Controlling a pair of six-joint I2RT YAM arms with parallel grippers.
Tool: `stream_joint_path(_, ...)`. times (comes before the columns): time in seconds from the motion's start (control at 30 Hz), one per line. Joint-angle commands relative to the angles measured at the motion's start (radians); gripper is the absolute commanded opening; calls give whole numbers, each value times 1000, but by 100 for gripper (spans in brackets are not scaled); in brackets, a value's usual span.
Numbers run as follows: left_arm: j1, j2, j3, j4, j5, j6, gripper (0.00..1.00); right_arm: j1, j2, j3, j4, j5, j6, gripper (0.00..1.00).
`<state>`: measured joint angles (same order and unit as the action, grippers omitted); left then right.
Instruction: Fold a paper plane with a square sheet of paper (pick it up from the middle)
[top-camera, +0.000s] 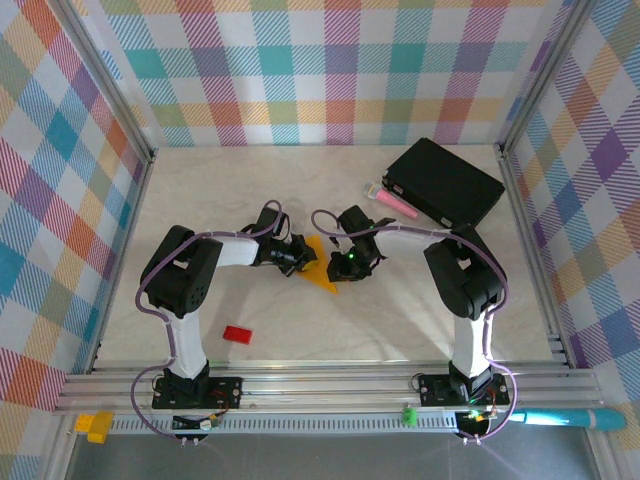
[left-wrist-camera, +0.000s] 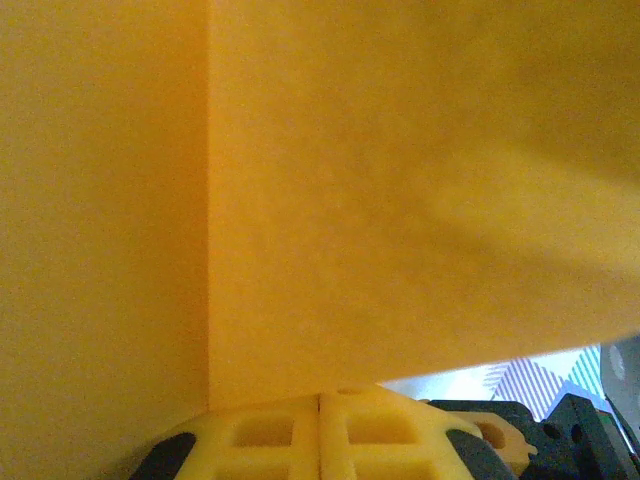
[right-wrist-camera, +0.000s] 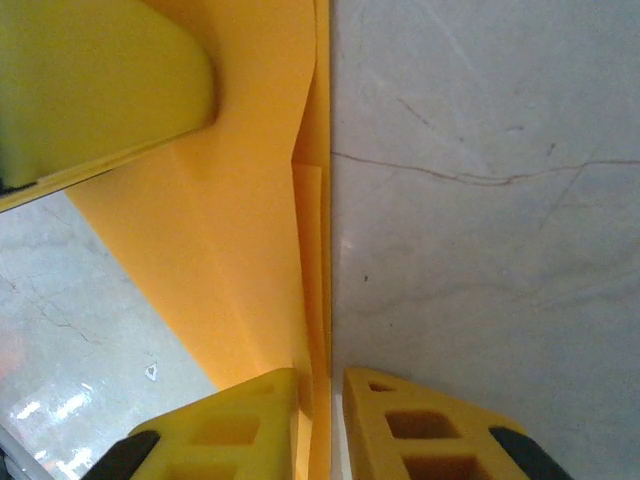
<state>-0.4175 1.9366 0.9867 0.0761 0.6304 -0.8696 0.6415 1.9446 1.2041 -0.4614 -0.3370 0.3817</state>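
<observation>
Near the middle of the table (top-camera: 300, 190), seen from the top, lies the paper (top-camera: 322, 278). It is orange-yellow and folded into a pointy shape. The two grippers meet over it.

The left gripper (top-camera: 298, 257) comes in from the left side of the frame. In the left wrist view its yellow fingers (left-wrist-camera: 260, 435) are pressed tight together at the bottom edge. The paper (left-wrist-camera: 400, 200) rises right from their tips and covers almost all of the frame. A straight fold line runs up and down on the left part. So the left gripper (left-wrist-camera: 320, 400) is pressing on the paper.

The right gripper (top-camera: 345, 265) comes in from the right. In the right wrist view the paper (right-wrist-camera: 230, 250) runs from the top down to the bottom middle. Its folded edge goes in between the two fingers (right-wrist-camera: 430, 430) of the right gripper (right-wrist-camera: 320, 385). The fingers are very close on both sides of that edge. I cannot tell if they squeeze it. A big yellow finger (right-wrist-camera: 100, 90) sits on the paper in the upper left.

A black box (top-camera: 445, 180) is in the upper right of the top view. A pink stick (top-camera: 392, 203) lies just beside it. A red block (top-camera: 237, 334) lies in the lower left, well apart from the paper.
</observation>
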Motion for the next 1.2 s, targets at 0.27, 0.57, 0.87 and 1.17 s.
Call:
stream_joint_path(0.27, -23, -35, 4, 5, 0, -6, 9, 42, 100, 18, -73, 45, -14, 18)
stream_joint_path(0.57, -44, -58, -4, 1, 9, 8, 8, 46, 109, 30, -95, 73, -7, 17)
stream_joint_path(0.87, -47, -20, 15, -112, -76, 35, 5, 46, 109, 28, -98, 84, 5, 16)
stream_joint_path(1.17, -46, 9, 15, -184, -155, 43, 3, 46, 89, 27, -93, 88, 18, 15)
